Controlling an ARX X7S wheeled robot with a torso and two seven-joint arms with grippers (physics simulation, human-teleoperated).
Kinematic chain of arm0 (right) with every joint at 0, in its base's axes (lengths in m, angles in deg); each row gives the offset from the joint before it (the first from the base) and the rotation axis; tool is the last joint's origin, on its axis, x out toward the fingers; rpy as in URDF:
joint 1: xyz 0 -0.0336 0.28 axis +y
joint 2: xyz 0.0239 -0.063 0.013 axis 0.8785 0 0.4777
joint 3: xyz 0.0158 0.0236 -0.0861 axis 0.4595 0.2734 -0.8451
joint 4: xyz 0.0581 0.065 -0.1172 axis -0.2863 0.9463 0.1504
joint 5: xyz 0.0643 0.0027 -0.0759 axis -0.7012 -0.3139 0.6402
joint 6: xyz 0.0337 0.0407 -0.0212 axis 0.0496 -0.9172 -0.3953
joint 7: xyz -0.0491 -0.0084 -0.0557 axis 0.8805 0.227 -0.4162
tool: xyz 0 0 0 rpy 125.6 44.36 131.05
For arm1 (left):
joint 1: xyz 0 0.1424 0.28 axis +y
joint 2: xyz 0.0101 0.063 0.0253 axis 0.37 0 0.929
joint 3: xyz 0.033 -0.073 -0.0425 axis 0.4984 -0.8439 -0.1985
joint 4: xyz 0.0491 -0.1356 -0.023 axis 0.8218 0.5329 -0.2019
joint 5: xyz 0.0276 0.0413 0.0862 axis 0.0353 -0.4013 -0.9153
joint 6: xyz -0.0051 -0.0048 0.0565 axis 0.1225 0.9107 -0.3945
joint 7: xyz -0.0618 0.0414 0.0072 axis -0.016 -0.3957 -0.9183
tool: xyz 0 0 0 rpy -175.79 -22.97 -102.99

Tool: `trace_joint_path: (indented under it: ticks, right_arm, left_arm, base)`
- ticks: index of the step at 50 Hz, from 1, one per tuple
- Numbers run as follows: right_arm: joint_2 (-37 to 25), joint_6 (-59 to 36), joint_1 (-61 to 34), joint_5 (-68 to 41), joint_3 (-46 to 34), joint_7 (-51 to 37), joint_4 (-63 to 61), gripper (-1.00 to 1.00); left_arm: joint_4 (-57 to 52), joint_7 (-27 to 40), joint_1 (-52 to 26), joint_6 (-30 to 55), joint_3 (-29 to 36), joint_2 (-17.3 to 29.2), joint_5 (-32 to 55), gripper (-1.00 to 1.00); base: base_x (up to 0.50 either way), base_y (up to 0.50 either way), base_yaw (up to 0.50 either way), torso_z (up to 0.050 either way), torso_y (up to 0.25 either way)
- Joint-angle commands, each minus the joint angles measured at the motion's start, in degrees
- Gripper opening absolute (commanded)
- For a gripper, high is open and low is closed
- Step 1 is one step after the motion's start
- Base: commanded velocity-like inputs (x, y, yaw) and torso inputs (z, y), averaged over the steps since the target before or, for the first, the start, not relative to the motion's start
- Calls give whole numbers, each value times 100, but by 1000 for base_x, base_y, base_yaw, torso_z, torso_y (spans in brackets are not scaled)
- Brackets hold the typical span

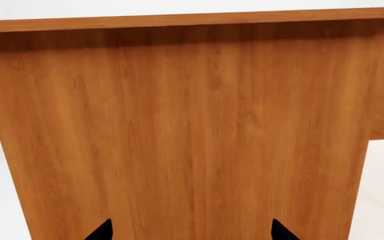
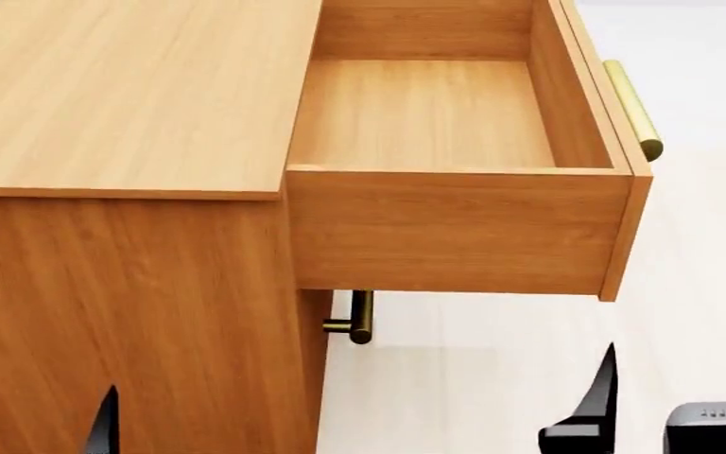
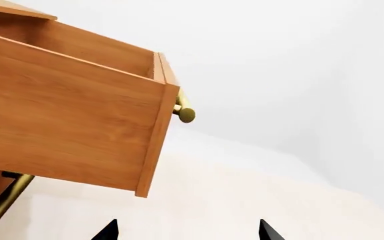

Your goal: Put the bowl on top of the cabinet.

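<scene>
**With the Bowl Barely in Sight, the Open Drawer Is the Hazard**

Although the task calls for a bowl, only its edge shows, at the right border of the head view, and neither hand carries it.

The left hand (image 1: 190,231) shows two dark fingertips spread apart, with nothing between them, pointed at the plain side panel of the cabinet (image 2: 124,95). The right hand (image 3: 186,230) also has its tips apart and bare, low beside the pulled-out drawer (image 2: 458,227).

Risks, as a judgement: the left arm sits close to the side panel, so any forward or turning move could knock it against the wood. The drawer juts out above the right hand; a lift from there could strike its underside or catch the brass handle (image 2: 631,106). A lower handle (image 2: 356,317) also sticks out nearby. A later placement could end in the drawer instead of on the flat top.

The cabinet is orange-brown wood grain; its top is flat and the open drawer holds nothing.
</scene>
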Motion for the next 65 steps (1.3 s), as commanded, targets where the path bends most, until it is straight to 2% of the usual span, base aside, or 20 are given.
trace_joint_path:
  ticks: [1, 6, 7, 8, 11, 12, 13, 15, 17, 25, 34, 42, 44, 45, 56, 65]
  right_arm:
    - [-560, -345, 227, -900, 1610, 370, 78, 100]
    - [-819, -387, 199, -967, 1863, 547, 395, 100]
    - [-823, -308, 270, -892, 1870, 587, 431, 100]
    - [-727, 174, 655, -430, 1712, 734, 537, 100]
    - [-902, -345, 355, -1035, 2235, 607, 479, 100]
    - [-757, 270, 875, -436, 2073, 821, 598, 100]
    - [-736, 383, 971, -344, 2084, 878, 650, 100]
    - [-960, -157, 573, -896, 2373, 753, 656, 100]
    - [-851, 304, 906, -419, 2145, 899, 837, 100]
    - [-1083, -112, 469, -677, 2043, 748, 1038, 100]
    - [-1330, -468, -325, -812, 1246, 762, 1742, 100]
    - [-1336, -464, -332, -824, 1238, 750, 1747, 100]
    - [-1461, -442, -642, -645, 675, 866, 2136, 100]
    - [-1400, -592, -1400, -508, -41, 998, 2842, 100]
    - [-1270, -835, -2501, -206, -1042, 1124, 3801, 100]
    - [-1088, -575, -2886, 104, -1518, 1335, 4666, 100]
  left_arm:
    - [-55, 93, -95, 171, -48, -7, 101, 100]
    - [53, 66, -37, 55, -128, -26, 154, 100]
    - [75, 93, -64, 61, -125, -28, 128, 100]
    - [83, 99, -77, 63, -124, -29, 127, 100]
    - [87, 120, -82, 60, -109, -21, 109, 100]
    - [80, 121, -69, 55, -98, -10, 101, 100]
    - [82, 122, -61, 46, -90, -4, 94, 100]
    - [106, 122, -38, 11, -62, 14, 59, 100]
    - [118, 126, -33, -1, -61, 15, 59, 100]
    - [196, 139, -19, -84, -64, 11, 54, 100]
    - [190, 140, 15, -99, -52, 67, 61, 100]
    - [193, 157, 13, -108, -43, 82, 77, 100]
    - [227, 138, 11, -129, -68, 86, 104, 100]
    - [284, 113, 28, -167, -74, 99, 102, 100]
    - [295, 110, 71, -241, -64, 134, 109, 100]
    - [334, 123, 109, -294, -38, 155, 94, 100]
  base:
    - [0, 0, 0, 0, 0]
    - [0, 0, 0, 0, 0]
    - [0, 0, 0, 0, 0]
    - [0, 0, 0, 0, 0]
    - [0, 0, 0, 0, 0]
    - [0, 0, 0, 0, 0]
    - [0, 0, 0, 0, 0]
    - [0, 0, 0, 0, 0]
    - [0, 0, 0, 0, 0]
    - [0, 0, 0, 0, 0]
    - [0, 0, 0, 0, 0]
    - [0, 0, 0, 0, 0]
    - [0, 0, 0, 0, 0]
    - [0, 0, 0, 0, 0]
    - [0, 0, 0, 0, 0]
    - [0, 0, 0, 0, 0]
